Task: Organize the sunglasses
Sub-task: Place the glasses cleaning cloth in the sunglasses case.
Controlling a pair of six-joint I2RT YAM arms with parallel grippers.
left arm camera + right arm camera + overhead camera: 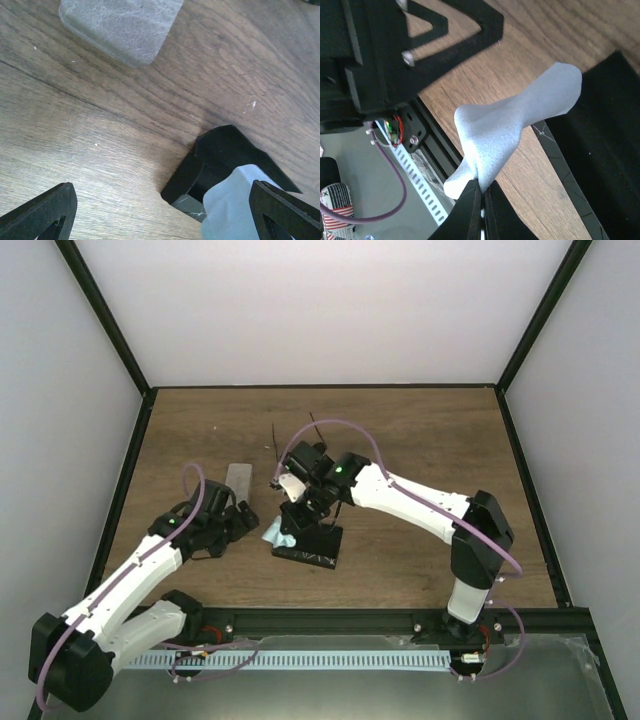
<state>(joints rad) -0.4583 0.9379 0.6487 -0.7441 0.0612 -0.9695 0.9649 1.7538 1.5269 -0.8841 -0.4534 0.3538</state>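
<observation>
Thin dark wire parts of the sunglasses (275,452) lie on the wood behind the right arm, with another thin piece (315,428) further back; their lenses are hidden. My right gripper (291,522) is shut on a light blue cloth (517,117) and holds it lifted beside the open black case (605,150), its closed tips (483,192) pinching the cloth's lower end. My left gripper (230,524) is open and empty, low over the table just left of the black case (220,155) and the cloth (235,205). Its fingers (42,215) show wide apart.
A grey oblong case (238,480) lies behind the left gripper and also shows in the left wrist view (120,25). The black case (310,546) sits at table centre. The near table rail (330,620) runs along the front, and black frame posts stand at the walls.
</observation>
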